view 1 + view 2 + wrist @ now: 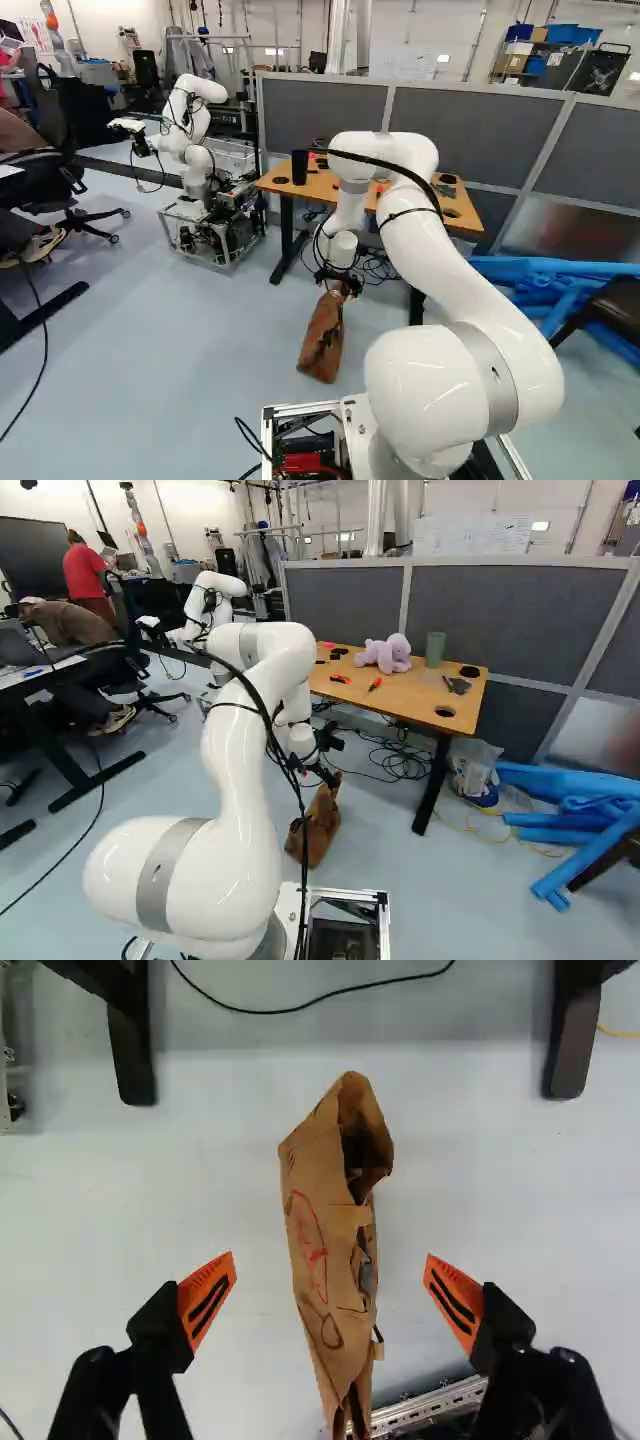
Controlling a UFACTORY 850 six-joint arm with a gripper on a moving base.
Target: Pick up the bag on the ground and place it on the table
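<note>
One white arm (440, 260), arched forward and bent down, its orange-padded jaws spread wide, pointing downward over brown paper bag (325, 1230), clear of both sides.

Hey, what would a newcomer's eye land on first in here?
Probably the big white robot arm, stretching from the foot of both base views. Next, the brown paper bag on the floor beneath its open end effector. Then perhaps the lilac plush toy on the wooden table ahead.
</note>
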